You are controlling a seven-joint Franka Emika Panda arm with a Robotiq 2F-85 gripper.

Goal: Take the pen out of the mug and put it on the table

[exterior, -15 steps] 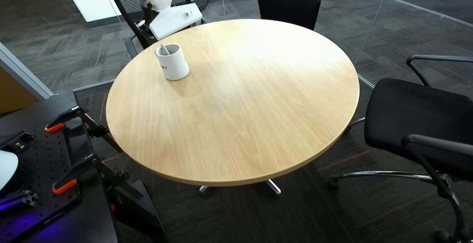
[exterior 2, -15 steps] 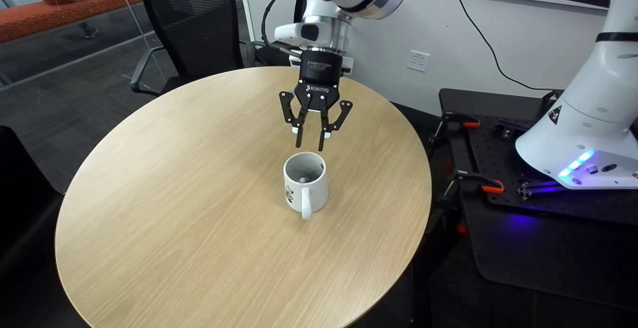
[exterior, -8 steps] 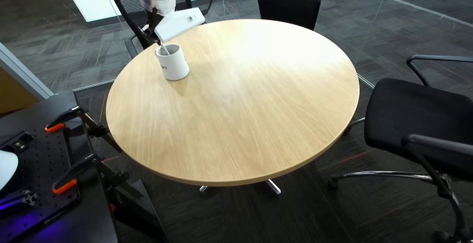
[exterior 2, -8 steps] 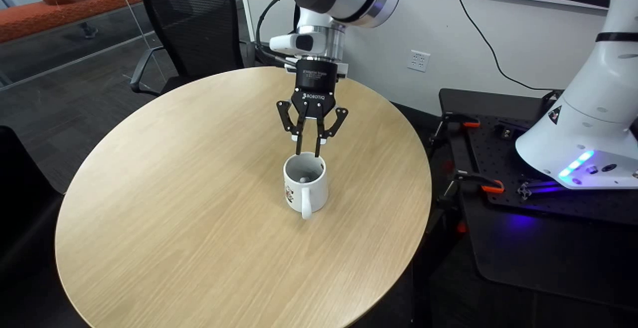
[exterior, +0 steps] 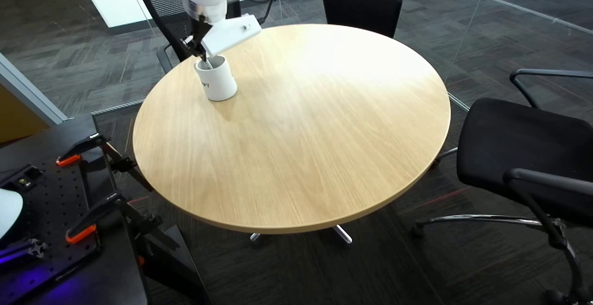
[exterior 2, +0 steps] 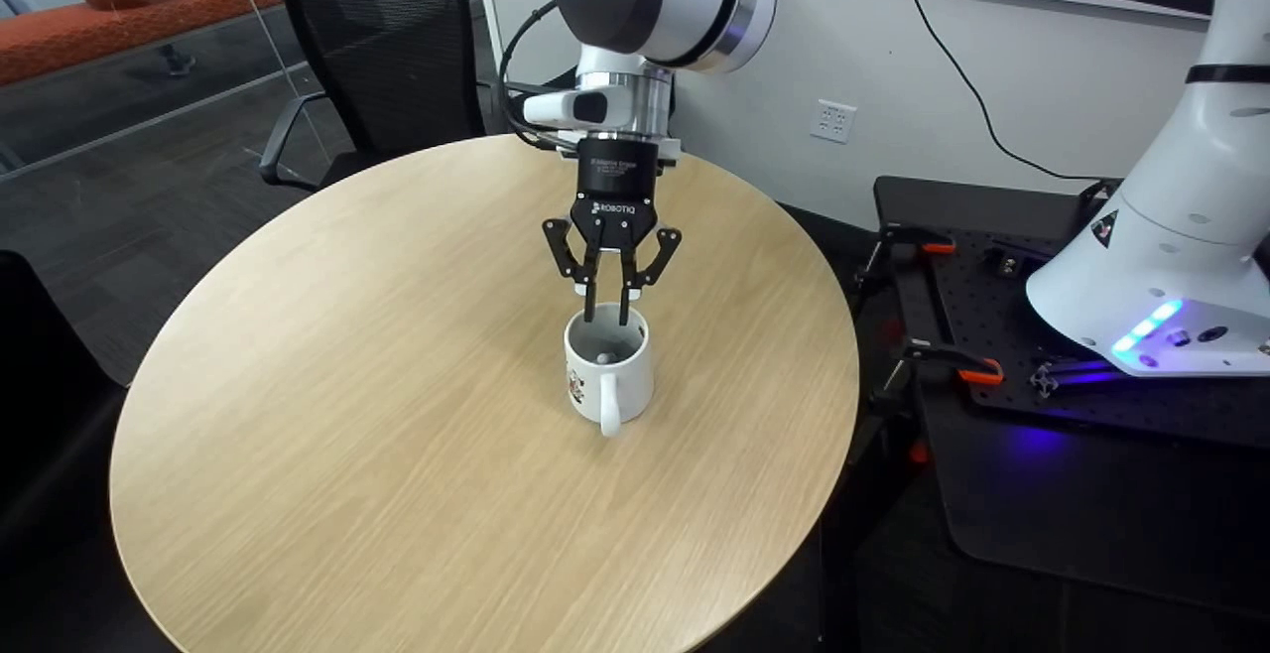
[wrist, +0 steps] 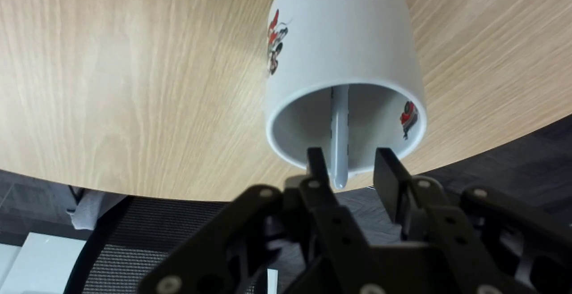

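Note:
The white mug (exterior: 218,84) stands upright on the light wood table (exterior: 301,133). In an exterior view its handle (exterior 2: 610,405) faces the camera. The pen (wrist: 339,137) looks pale grey, not green. It leans inside the mug (wrist: 344,39), with its upper end above the rim; it also shows in both exterior views (exterior: 209,65) (exterior 2: 605,358). My gripper (wrist: 350,154) is open, pointing down at the rim on the side away from the handle (exterior 2: 607,322). In the wrist view the pen's upper end lies between the two fingers, with a gap on each side.
The table's edge runs close behind the mug in the wrist view. Black chairs (exterior: 361,6) (exterior 2: 382,48) stand round the table. A dark bench (exterior 2: 1081,474) with clamps carries the robot's base (exterior 2: 1171,266).
My gripper has come down and closer to the mug, from above it to its rim. The gap between the fingers looks slightly narrower. The mug and pen have not moved.

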